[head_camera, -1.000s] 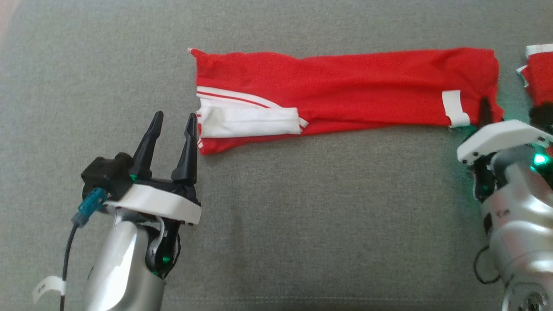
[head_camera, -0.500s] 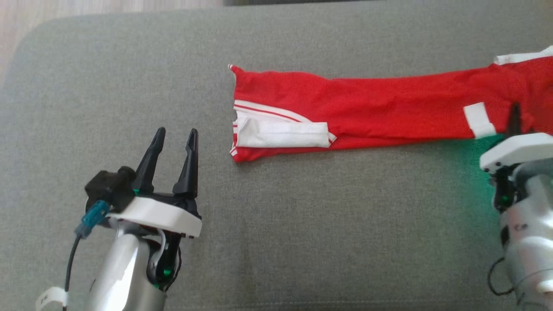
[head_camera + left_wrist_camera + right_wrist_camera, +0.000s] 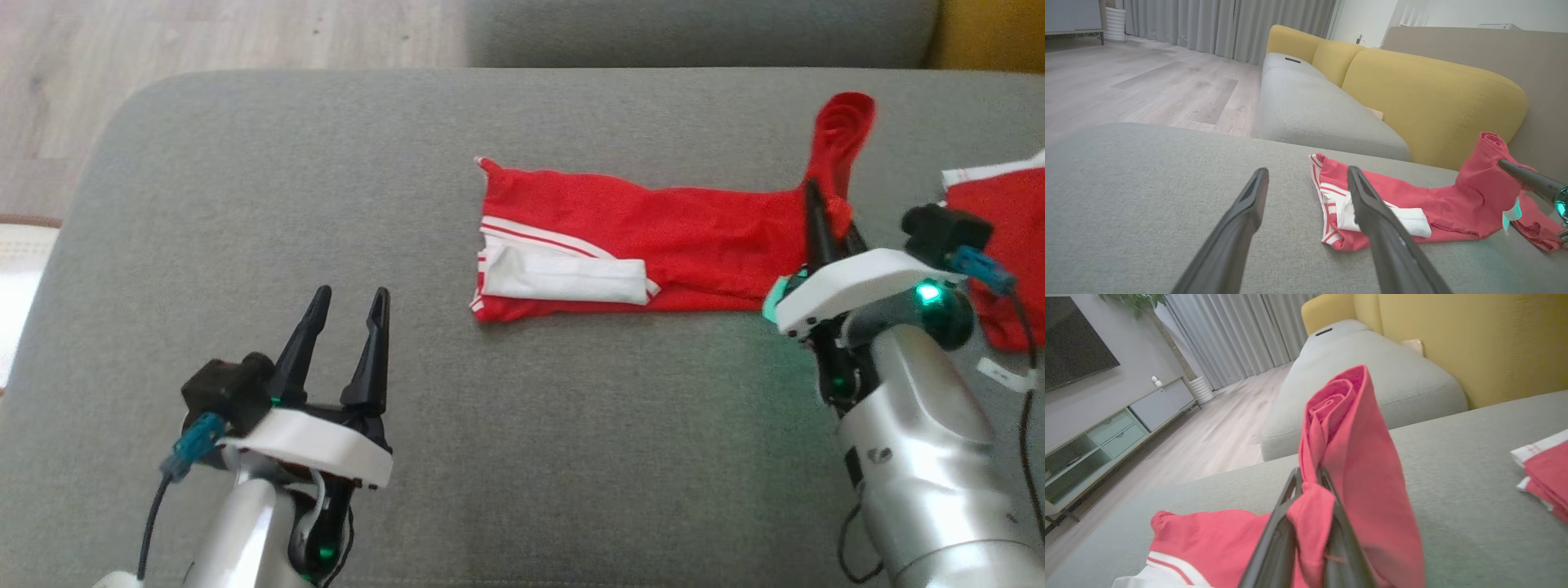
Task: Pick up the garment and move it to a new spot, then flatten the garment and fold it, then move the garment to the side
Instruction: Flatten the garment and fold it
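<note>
The garment (image 3: 653, 237) is red with white stripes and a white folded band. It lies stretched across the grey cushion (image 3: 571, 425). Its right end stands up off the cushion in a rolled peak, pinched by my right gripper (image 3: 814, 196). In the right wrist view that gripper (image 3: 1309, 473) is shut on red cloth of the garment (image 3: 1367, 482). My left gripper (image 3: 353, 292) hovers open at the lower left, apart from the garment's striped left end. From the left wrist, the open gripper (image 3: 1306, 171) points at the garment (image 3: 1412, 196), nothing between its fingers.
A second red and white garment (image 3: 1000, 237) lies at the cushion's right edge, also in the right wrist view (image 3: 1547, 465). A grey sofa seat (image 3: 1310, 106) and yellow backrest (image 3: 1433, 94) stand beyond the cushion. Wood floor (image 3: 204, 41) lies to the far left.
The head camera has shifted. My right gripper has lifted the garment's right end and carried it left, so less cloth lies flat. A gap has opened between the left gripper and the garment.
</note>
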Tool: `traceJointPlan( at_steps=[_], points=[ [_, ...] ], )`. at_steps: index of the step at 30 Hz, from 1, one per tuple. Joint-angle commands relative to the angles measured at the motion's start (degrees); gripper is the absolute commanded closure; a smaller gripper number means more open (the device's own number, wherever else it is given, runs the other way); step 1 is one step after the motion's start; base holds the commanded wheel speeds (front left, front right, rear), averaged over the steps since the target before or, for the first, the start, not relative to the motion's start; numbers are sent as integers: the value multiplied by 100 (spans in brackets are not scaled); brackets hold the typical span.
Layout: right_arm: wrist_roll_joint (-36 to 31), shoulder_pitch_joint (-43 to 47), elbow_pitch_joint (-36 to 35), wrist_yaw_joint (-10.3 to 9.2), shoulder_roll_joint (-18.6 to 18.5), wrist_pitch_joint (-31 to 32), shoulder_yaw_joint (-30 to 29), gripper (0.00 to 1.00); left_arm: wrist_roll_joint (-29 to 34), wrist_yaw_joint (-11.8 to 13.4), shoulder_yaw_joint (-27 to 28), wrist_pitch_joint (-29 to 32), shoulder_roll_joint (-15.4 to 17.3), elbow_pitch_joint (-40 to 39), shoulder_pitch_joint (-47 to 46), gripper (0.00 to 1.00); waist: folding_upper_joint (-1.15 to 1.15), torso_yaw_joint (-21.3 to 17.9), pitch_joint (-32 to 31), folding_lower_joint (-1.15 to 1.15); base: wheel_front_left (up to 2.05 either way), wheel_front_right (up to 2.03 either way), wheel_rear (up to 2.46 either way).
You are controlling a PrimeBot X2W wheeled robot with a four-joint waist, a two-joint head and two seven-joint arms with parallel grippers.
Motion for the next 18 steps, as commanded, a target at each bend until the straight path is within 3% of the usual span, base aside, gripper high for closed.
traceJointPlan(
  at_steps=[1, 9, 18],
  points=[
    [116, -84, -279, -5, 105, 42, 264, 100, -27, -35, 166, -31, 46, -188, -159, 0, 0, 104, -32, 0, 0, 0, 0],
    [1203, -65, -683, -5, 111, 182, 1468, 100, -122, -35, 8, -31, 46, -214, -172, 0, 0, 521, 47, 0, 0, 0, 0],
    [2012, -392, -324, -5, 112, 74, 2439, 100, -267, -35, -216, -32, 46, -199, -262, 0, 0, 1083, 298, 0, 0, 0, 0]
  ],
)
